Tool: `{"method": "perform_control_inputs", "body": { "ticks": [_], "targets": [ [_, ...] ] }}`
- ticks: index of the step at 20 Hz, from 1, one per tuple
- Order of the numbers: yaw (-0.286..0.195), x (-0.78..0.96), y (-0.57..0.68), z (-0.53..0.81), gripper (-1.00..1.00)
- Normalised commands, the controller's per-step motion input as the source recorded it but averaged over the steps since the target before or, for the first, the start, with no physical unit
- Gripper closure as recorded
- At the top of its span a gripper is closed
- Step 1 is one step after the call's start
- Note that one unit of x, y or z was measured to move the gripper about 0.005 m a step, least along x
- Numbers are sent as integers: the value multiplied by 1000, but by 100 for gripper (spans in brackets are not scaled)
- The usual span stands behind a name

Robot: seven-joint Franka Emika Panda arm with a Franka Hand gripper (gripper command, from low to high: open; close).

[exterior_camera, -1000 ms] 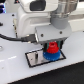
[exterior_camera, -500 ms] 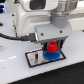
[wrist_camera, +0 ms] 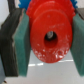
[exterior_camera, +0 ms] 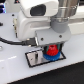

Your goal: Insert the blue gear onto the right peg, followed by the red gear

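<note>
Moved slightly down since earlier: gripper is pinching red gear, light, stiff, slippery, by its rim.

Over the interval shown, a small descent of the end effector toward the white plate can be made out in the exterior view. The red gear gripped between the fingers has been carried lower with it and is now seated closer upon the blue gear. The change is slight at this picture size.
</note>
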Motion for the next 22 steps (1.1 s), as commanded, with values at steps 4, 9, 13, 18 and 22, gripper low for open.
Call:
{"method": "perform_control_inputs", "body": {
  "ticks": [4, 9, 13, 18, 22],
  "targets": [
    [0, 97, 94, 121, 100],
    [0, 68, 94, 231, -100],
    [0, -5, 51, 712, -100],
    [0, 1, 84, 614, -100],
    [0, 4, -2, 8, -100]
  ]
}}
